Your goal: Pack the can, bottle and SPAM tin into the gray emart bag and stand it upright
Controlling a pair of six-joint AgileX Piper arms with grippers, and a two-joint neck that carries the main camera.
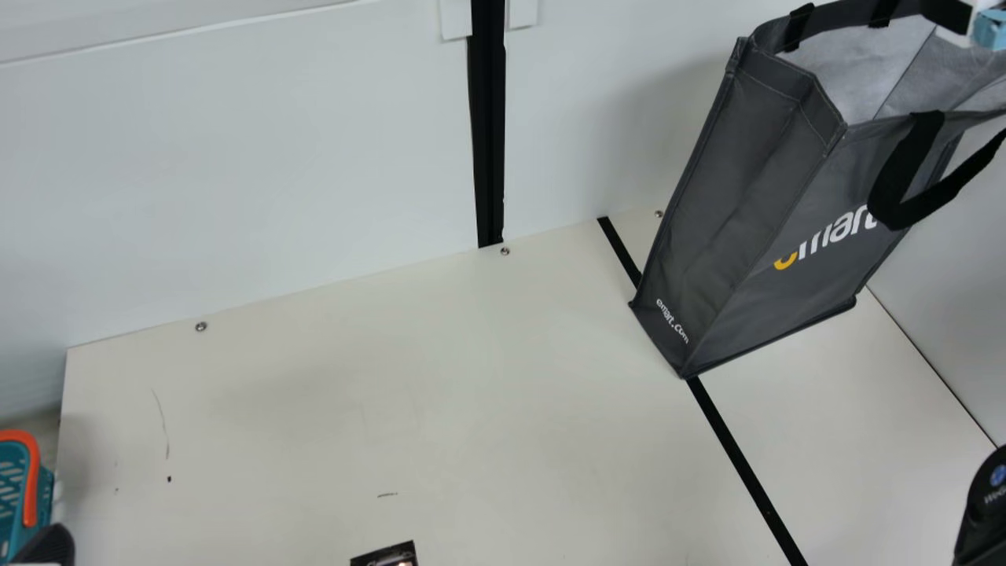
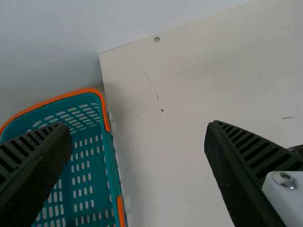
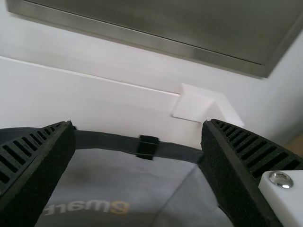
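The right gripper (image 1: 947, 14) is over the mouth of the gray emart bag (image 1: 754, 212). Its 2 fingers are spread wide with nothing pinched between them. In the right wrist view, the bag's dark rim crosses the gap between the 2 fingers, with the pale lining below it; whether either finger touches the cloth, I cannot tell. The bag stands upright on the table (image 1: 471, 409) under this gripper, its top open. 1 black handle (image 1: 892, 212) hangs in a loop down the printed face, below the gripper. A black line (image 1: 747, 472) on the tabletop runs up to the bag's base and shows again beyond it.

The left gripper (image 1: 49, 544) is well apart from the bag, over the table's left end. Its 2 fingers are also spread, with bare tabletop and part of a basket seen through the gap. The teal basket (image 2: 85, 194), with its orange rim, is lower than this gripper and beyond the table's edge; 1 finger overlaps it in the left wrist view. A dark printed object (image 1: 387, 555) lies on the table, to the right of the left gripper and well apart from the right gripper. Too little of it shows to tell what it is.
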